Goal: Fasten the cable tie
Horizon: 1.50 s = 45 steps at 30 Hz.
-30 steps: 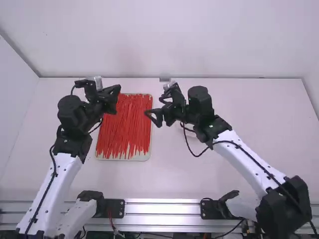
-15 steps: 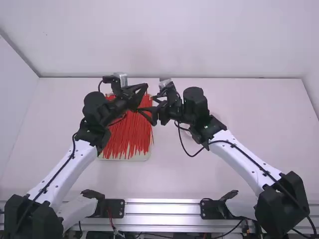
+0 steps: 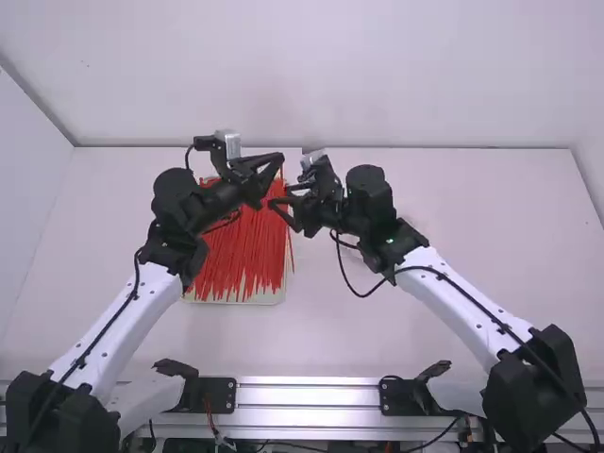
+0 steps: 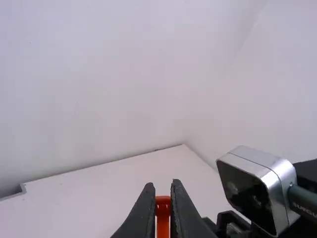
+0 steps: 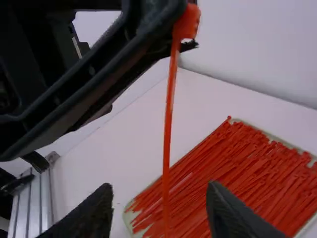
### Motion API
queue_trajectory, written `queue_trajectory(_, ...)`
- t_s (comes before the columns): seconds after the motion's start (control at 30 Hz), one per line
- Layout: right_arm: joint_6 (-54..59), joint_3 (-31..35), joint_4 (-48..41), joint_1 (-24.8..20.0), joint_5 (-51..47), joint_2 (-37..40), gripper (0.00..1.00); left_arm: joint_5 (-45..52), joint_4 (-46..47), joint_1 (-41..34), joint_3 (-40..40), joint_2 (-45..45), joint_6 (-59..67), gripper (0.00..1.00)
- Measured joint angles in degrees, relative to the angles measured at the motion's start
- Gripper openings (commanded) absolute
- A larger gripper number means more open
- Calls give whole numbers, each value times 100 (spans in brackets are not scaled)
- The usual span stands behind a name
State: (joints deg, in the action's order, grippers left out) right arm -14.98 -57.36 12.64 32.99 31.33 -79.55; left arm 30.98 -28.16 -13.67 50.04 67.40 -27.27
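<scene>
My left gripper [image 3: 275,170] is held up over the far right corner of the tray, shut on the head of one red cable tie [image 5: 171,119]. The tie's head [image 4: 162,207] sits pinched between the fingers, and its strap hangs straight down. Just right of it and slightly lower is my right gripper [image 3: 286,209], open. In the right wrist view the hanging strap runs down between my right gripper's [image 5: 159,186] spread fingers, and I cannot tell whether they touch it.
A flat tray [image 3: 236,298] heaped with dozens of loose red cable ties [image 3: 241,247] lies on the white table left of the middle, below both grippers. The right arm's wrist camera [image 4: 252,187] is close beside the left gripper. Bare table spreads to the right and front.
The left arm swung right from above the tray's left side to its right corner, meeting the right gripper. The right gripper shifted slightly left and up.
</scene>
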Motion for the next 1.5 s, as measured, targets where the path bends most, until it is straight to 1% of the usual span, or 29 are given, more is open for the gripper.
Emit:
queue_trajectory(0.03, -7, 0, -4, 0, 2, 0, 19, 9, 0, 0, 0, 0, -4, 2)
queue_trajectory(0.07, 9, 0, -4, 0, 0, 0, 13, 13, 2, 0, 0, -2, -11, 2)
queue_trajectory(0.1, -4, 0, -9, 0, -4, -2, 3, 15, 4, 0, 0, 0, -17, 2)
queue_trajectory(0.13, -15, 0, -22, 0, -4, 0, 0, 15, 0, 0, 0, 0, -22, 2)
queue_trajectory(0.23, -96, 0, -17, 0, -20, 0, 0, 17, 0, 0, 0, 0, -50, 2)
queue_trajectory(0.27, -111, 0, -13, -17, -17, 0, 0, 13, -4, 0, 0, 0, -87, 4)
queue_trajectory(0.3, -116, 0, -13, -24, -15, -2, 0, 20, -20, 0, 0, 0, -109, 9)
queue_trajectory(0.33, -116, 0, -13, -50, -15, 0, 0, 20, -39, 0, 0, 0, -122, 22)
queue_trajectory(0.37, -118, 0, -13, -63, -13, 0, 0, 22, -50, 0, 0, -2, -109, 27)
queue_trajectory(0.43, -46, 0, -13, -179, 59, -2, 0, 87, -61, 0, 0, 0, -101, 50)
queue_trajectory(0.53, 85, 0, 0, -341, 236, -2, 0, 247, -20, 35, 4, 0, 9, 61)
queue_trajectory(0.6, 249, 0, 2, -540, 507, -2, 0, 553, 153, 118, 83, 0, 214, 68)
queue_trajectory(0.63, 313, 0, 0, -605, 616, -2, 0, 640, 212, 160, 125, -2, 293, 70)
queue_trajectory(0.67, 415, 0, 2, -713, 782, -2, 0, 822, 282, 243, 208, 0, 424, 76)
queue_trajectory(0.77, 656, 0, 2, -946, 1165, -2, 0, 1231, 280, 415, 334, 0, 688, 85)
queue_trajectory(0.8, 822, 0, 11, -1064, 1379, 0, 0, 1552, 223, 511, 376, 0, 866, 95)
queue_trajectory(0.83, 964, 0, 35, -1150, 1561, 0, 0, 1786, 168, 566, 380, 0, 1025, 99)
queue_trajectory(0.93, 1346, 0, 149, -1255, 1963, -2, 0, 2409, 131, 691, 385, 0, 1390, 99)
queue_trajectory(1.03, 1733, 0, 358, -1259, 2317, -2, 0, 2999, -144, 791, 385, 13, 1665, 99)
queue_trajectory(1.17, 2063, 0, 726, -1252, 2575, -4, 0, 3689, -870, 848, 385, 251, 1751, 99)
queue_trajectory(1.27, 2188, 0, 1043, -1252, 2769, -4, 0, 4089, -1792, 815, 385, 616, 1440, 99)
queue_trajectory(1.3, 2197, 0, 1058, -1252, 2789, -4, 0, 4111, -1902, 815, 385, 662, 1401, 99)
queue_trajectory(1.4, 2262, 0, 1169, -1187, 2883, -4, 0, 4232, -2837, 800, 387, 1014, 752, 99)
queue_trajectory(1.43, 2264, 0, 1187, -1172, 2889, -4, 0, 4234, -2927, 798, 387, 1043, 678, 99)
queue_trajectory(1.47, 2271, 0, 1220, -1119, 2909, -4, 0, 4238, -3340, 798, 385, 1158, 372, 100)
queue_trajectory(1.5, 2291, 0, 1237, -1071, 2924, -4, 0, 4238, -3600, 800, 385, 1226, 155, 98)
